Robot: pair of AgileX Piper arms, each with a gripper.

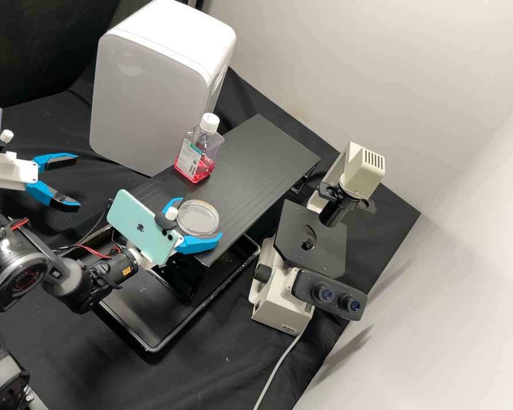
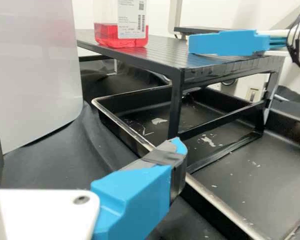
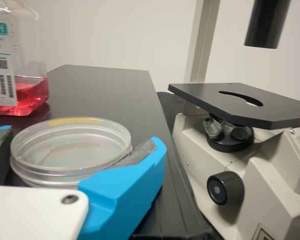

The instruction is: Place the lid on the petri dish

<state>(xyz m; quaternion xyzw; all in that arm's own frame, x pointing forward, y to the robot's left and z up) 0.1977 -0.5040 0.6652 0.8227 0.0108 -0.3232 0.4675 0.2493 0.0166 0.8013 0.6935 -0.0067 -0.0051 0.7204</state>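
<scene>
A clear petri dish (image 1: 198, 217) with its lid (image 3: 70, 142) resting on it sits at the near end of the black raised platform (image 1: 256, 159). My right gripper (image 1: 188, 223) has its blue fingers on either side of the dish. Their dark pads (image 3: 140, 150) press against the lid's rim, so it is shut on the lid. My left gripper (image 1: 54, 179) hangs open and holds nothing. It is out to the left over the black cloth, well away from the dish. From the left wrist view, one finger of the right gripper (image 2: 230, 42) lies along the platform's top.
A flask of red liquid (image 1: 195, 149) stands on the platform behind the dish. A large white box (image 1: 154, 80) is at the back left. A microscope (image 1: 319, 239) stands to the right. The platform stands in a black tray (image 1: 154, 336).
</scene>
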